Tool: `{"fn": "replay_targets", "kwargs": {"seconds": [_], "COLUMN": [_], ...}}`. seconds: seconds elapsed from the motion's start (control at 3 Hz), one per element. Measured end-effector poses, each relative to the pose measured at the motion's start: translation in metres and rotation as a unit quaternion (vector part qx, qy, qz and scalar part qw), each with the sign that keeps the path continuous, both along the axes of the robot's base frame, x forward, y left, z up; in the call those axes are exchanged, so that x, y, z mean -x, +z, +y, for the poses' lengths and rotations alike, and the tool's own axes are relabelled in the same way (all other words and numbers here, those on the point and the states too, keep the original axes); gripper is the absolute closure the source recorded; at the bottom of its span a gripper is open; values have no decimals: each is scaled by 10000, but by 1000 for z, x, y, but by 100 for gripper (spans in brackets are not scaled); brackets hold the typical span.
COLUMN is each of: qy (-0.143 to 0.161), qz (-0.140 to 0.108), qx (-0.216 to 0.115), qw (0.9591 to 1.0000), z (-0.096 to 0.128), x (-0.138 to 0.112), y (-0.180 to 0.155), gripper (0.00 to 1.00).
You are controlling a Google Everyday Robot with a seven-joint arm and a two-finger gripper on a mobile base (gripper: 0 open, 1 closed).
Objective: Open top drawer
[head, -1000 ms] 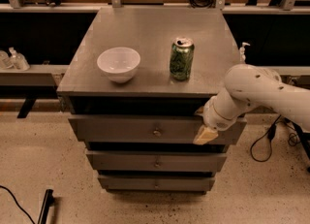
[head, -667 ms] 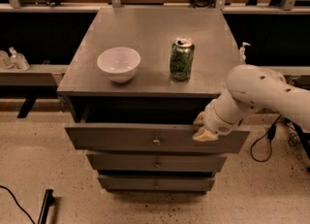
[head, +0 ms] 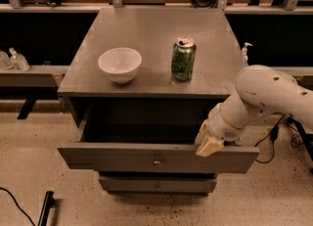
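The top drawer (head: 122, 157) is a wide grey flat front with a small metal knob (head: 157, 161) at its centre. It stands pulled well out from the grey cabinet (head: 146, 29), with a dark open gap behind its front. My gripper (head: 209, 145) hangs from the white arm (head: 266, 95) and rests on the top edge of the drawer front, right of the knob. Its cream fingertips (head: 208, 146) hook over that edge.
A white bowl (head: 120, 64) and a green can (head: 183, 59) stand on the cabinet top. A lower drawer front (head: 156, 185) shows beneath the open one. Cables (head: 274, 137) lie on the speckled floor at right. A dark bar (head: 45, 205) lies at bottom left.
The top drawer has slid out toward the camera, from nearly closed to well open. My gripper has moved with its front edge, lower in view.
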State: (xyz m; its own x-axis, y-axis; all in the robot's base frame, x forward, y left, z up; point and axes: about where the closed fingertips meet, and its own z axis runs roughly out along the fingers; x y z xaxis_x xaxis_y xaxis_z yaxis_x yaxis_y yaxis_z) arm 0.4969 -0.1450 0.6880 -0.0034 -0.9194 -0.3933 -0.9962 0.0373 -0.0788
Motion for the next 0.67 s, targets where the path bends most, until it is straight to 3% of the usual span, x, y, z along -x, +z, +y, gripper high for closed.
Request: {"fn": "replay_targets", "kwargs": {"seconds": [0.33, 0.67], "qy": [12, 19], "qz": [10, 16], "qx": [2, 3], "qw": [10000, 10000], "z": [1, 2], "x": [1, 1], "y": [-1, -1], "gripper": [28, 5]}}
